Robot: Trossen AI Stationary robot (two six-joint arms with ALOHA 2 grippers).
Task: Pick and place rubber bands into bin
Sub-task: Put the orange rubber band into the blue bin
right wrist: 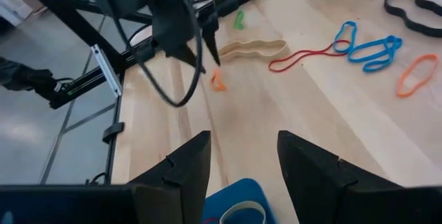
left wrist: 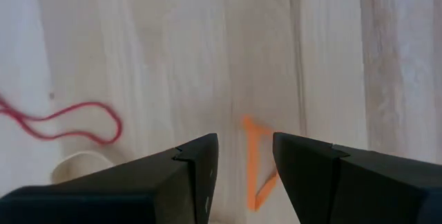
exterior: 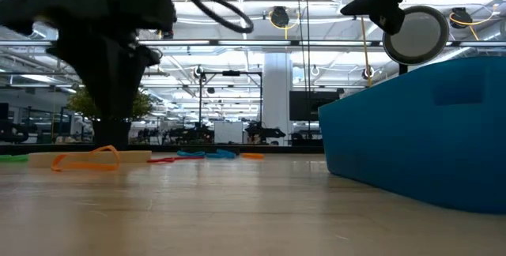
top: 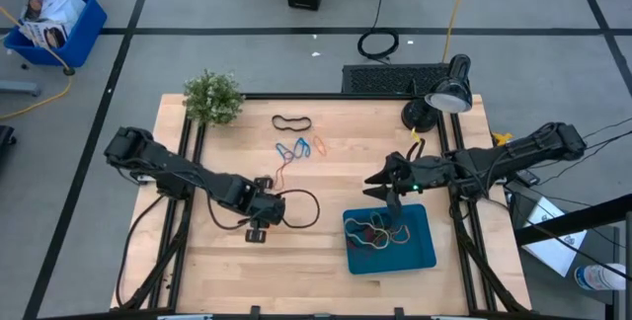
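Observation:
The teal bin (top: 423, 223) sits at the table's near right and holds several rubber bands (top: 380, 233). It also shows in the low view (exterior: 419, 141). Loose bands lie on the wood: black (top: 291, 121), blue (top: 289, 149), orange (top: 318, 145), red (top: 281, 170). My left gripper (left wrist: 245, 156) is open and points down. Its fingers stand on either side of a small orange band (left wrist: 257, 172), with a tan band (right wrist: 252, 48) and a red band (left wrist: 69, 120) close by. My right gripper (top: 371, 188) is open and empty, above the bin's far left corner.
A small plant (top: 212, 96) stands at the table's far left. A desk lamp (top: 449, 93) stands at the far right. A black cable loop (top: 301, 209) hangs by my left gripper. A green band (right wrist: 239, 20) lies near the left arm. Bare wood lies between the two grippers.

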